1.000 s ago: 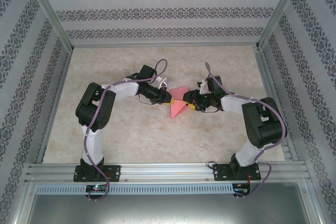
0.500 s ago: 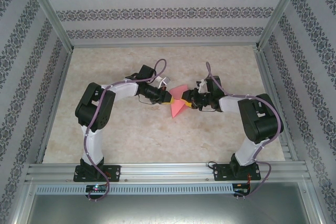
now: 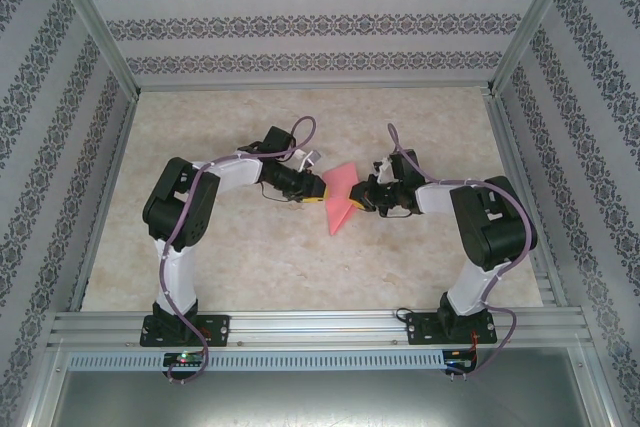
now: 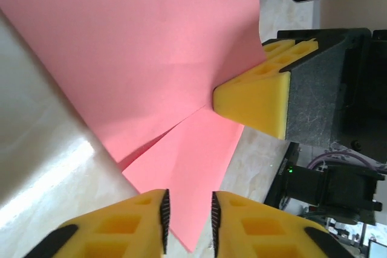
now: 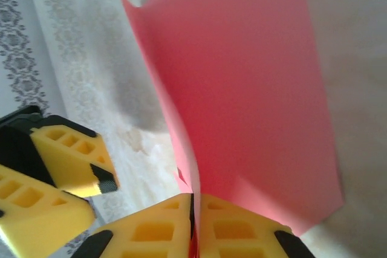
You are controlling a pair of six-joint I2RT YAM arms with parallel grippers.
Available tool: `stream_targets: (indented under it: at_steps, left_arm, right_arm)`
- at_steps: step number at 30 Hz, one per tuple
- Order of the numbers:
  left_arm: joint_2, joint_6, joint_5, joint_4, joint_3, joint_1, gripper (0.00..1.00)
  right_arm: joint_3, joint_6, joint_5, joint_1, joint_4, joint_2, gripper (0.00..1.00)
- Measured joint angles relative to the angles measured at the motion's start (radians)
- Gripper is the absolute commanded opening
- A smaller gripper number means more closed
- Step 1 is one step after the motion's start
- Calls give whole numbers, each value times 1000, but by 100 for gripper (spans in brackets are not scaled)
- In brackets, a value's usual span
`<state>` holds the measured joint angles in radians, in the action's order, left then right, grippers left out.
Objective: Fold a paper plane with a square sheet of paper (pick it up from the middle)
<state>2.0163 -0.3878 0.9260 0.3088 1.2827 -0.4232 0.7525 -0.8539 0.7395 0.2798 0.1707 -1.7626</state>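
Marbled beige table (image 3: 250,277), centre: partly folded square sheet of paper (image 3: 343,197), between both arms; right gripper (image 5: 195,219) clamped onto its edge, left gripper (image 4: 188,222) slightly parted at one corner; likely light, floppy, crease-prone, best pinched near a fold.

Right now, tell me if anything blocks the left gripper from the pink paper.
Nothing visible does: a corner of the paper reaches the open gap of the left gripper. The right gripper pinches another edge.
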Motion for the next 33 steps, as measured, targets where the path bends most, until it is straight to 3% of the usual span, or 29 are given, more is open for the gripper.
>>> stream_targets:
  at_steps: [16,29,33]
  left_arm:
    - [14,21,-53,35,5,-53,17]
    - [93,21,-52,35,50,-82,13]
    - [118,26,-63,36,64,-86,12]
  right_arm:
    - [27,77,-66,19,-116,-3,9]
    - [27,80,-70,22,-130,-3,10]
    - [27,84,-70,26,-132,-3,14]
